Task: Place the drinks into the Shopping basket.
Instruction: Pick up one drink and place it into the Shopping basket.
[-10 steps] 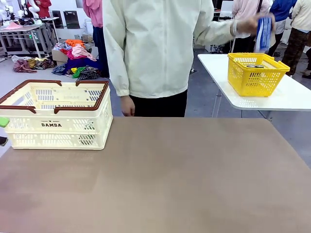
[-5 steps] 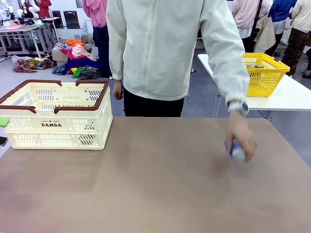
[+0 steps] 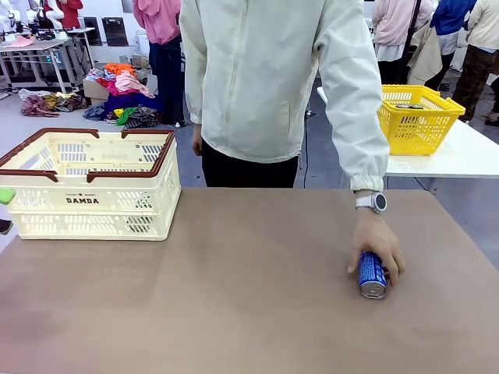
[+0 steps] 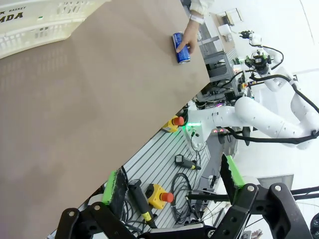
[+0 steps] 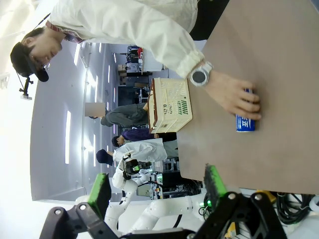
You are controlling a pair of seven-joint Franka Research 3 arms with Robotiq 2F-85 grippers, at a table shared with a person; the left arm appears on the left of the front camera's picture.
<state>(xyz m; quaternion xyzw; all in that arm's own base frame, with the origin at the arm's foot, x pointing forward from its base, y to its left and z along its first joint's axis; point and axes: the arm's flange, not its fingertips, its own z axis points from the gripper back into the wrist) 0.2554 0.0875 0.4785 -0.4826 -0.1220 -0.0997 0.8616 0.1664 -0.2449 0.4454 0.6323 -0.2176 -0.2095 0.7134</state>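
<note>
A blue can [image 3: 372, 274] lies on its side on the brown table [image 3: 234, 296] at the right, silver top toward me. The person's hand [image 3: 374, 243] rests on it. The same can [image 4: 181, 48] and hand appear far off in the left wrist view, and the can [image 5: 244, 121] also appears in the right wrist view. The cream Shopping basket [image 3: 90, 183] with brown rim stands at the table's left. My left gripper [image 4: 172, 183] is open beyond the table's near edge, with nothing between its fingers. My right gripper [image 5: 157, 186] is open too, off the table's edge.
A yellow basket [image 3: 417, 117] sits on a white side table [image 3: 460, 156] at the back right. The person stands at the far edge, leaning over. Cables and emergency-stop buttons [image 4: 158, 193] lie below the left gripper.
The person took a blue can from near the yellow basket, brought it down to the table's right side and laid it flat, hand still on it. The basket has not moved.
</note>
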